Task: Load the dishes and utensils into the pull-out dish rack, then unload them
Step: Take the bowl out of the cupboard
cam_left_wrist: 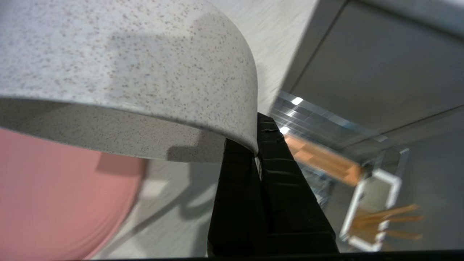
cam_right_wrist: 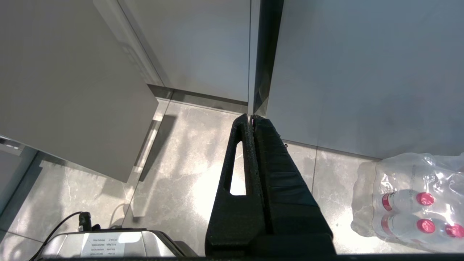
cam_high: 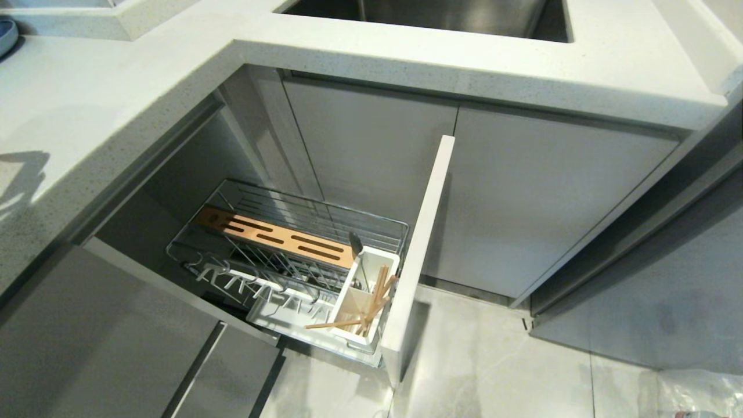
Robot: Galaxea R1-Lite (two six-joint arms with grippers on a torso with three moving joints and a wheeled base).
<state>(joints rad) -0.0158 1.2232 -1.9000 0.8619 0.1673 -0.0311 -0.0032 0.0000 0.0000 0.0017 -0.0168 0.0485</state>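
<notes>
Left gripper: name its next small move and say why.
Probably carry the bowl over to the pull-out dish rack and lower it into the wire section. The left gripper is shut on the bowl's rim, above the countertop. The chopsticks and spoon already stand in the utensil cup, while no dish shows in the rack.

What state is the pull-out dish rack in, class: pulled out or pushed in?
Pulled out. The dish rack stands clear of the cabinet, its white front panel away from the neighbouring doors; chopsticks stand in its cup.
</notes>
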